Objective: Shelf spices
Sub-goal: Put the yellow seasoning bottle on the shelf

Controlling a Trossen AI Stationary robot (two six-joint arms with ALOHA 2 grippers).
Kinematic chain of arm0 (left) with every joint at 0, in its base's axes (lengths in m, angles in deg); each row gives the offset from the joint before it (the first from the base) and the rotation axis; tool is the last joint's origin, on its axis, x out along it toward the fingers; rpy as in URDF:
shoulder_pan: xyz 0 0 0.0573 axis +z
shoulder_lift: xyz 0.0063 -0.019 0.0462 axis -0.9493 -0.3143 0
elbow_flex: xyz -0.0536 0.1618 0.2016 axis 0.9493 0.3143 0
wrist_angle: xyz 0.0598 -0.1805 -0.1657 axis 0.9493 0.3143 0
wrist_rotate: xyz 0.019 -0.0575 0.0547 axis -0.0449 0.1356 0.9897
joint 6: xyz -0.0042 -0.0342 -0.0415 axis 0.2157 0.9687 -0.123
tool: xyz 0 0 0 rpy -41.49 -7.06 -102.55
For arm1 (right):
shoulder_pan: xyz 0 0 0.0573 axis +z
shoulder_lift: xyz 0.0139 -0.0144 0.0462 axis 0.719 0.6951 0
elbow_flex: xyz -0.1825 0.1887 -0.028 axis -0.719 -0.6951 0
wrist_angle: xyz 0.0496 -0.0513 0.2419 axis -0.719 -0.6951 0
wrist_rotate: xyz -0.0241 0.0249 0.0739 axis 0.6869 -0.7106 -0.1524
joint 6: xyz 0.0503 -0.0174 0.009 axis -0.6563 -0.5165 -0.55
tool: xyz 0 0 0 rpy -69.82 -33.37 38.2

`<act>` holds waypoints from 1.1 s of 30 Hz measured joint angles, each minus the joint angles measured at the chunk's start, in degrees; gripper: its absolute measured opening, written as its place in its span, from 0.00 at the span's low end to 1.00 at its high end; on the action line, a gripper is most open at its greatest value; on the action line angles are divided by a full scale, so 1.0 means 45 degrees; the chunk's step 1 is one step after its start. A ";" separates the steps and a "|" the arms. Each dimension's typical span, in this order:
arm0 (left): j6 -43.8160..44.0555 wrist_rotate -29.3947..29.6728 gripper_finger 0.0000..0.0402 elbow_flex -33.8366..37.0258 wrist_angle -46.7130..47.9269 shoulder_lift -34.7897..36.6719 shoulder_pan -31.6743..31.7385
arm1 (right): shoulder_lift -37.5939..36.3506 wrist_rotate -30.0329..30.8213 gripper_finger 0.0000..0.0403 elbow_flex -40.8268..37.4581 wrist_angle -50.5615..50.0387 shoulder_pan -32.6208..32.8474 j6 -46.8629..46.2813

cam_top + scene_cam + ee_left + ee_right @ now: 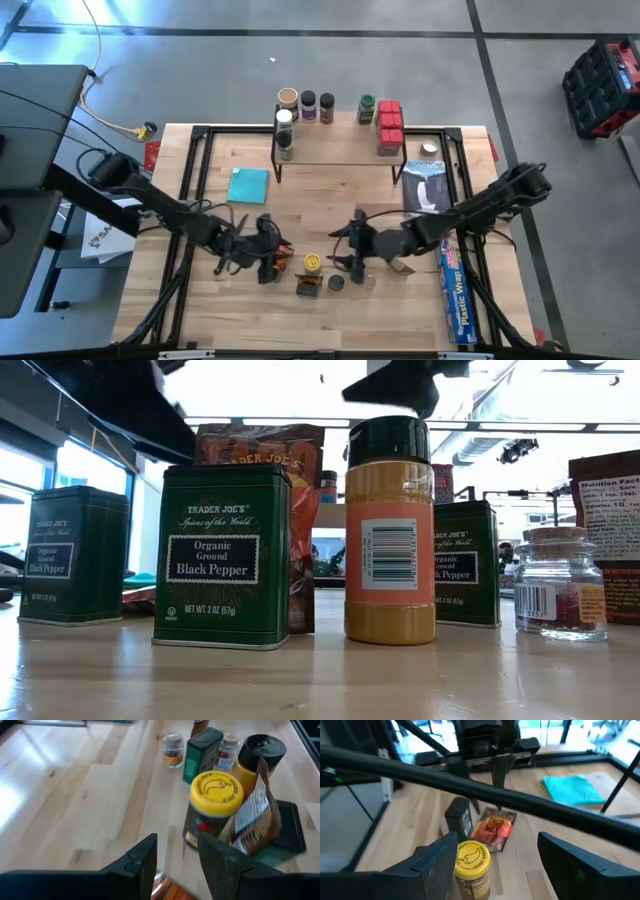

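Note:
A cluster of spices stands near the table's near edge: a yellow-lidded jar [312, 263], a dark tin [307, 287], a black-lidded jar [336, 284] and a small glass jar [368, 281]. My left gripper [268, 260] hovers open just left of them, over an orange packet [167, 891]. My right gripper [352, 257] is wide open just right of the cluster, facing the yellow-lidded jar [472, 862]. The shelf [340, 150] stands at the far edge, with several jars and red boxes [390, 126] on it. My left gripper [177, 865] has its fingers over the orange packet's end, coming from above. I cannot tell whether the fingers touch it.
A teal cloth [248, 185] lies between the shelf and the left arm. A long blue plastic-wrap box [455, 290] lies along the right edge. Green pepper tins [222, 555] and a black-lidded orange jar [390, 530] stand close together in the low view.

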 joint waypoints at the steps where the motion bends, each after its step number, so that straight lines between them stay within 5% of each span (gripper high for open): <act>1: -0.0245 -0.0162 0.34 0.0000 -0.0524 -0.0352 0.0081 | 0.0314 0.0018 0.67 0.0285 -0.0230 -0.0021 -0.0078; 10: -0.0954 -0.1543 0.34 0.0000 -0.2973 -0.2083 0.0444 | 0.2242 0.0003 0.67 0.3263 -0.4725 -0.0394 -0.0113; 17: -0.1285 -0.2377 0.34 0.0000 -0.4179 -0.2711 0.0439 | 0.2345 -0.0352 0.67 0.3971 -0.7218 -0.0394 -0.0865; 33: -0.1198 -0.2382 0.52 -0.0004 -0.4606 -0.2981 0.0688 | 0.3727 -0.3788 0.67 0.3730 -0.5604 -0.0892 0.0621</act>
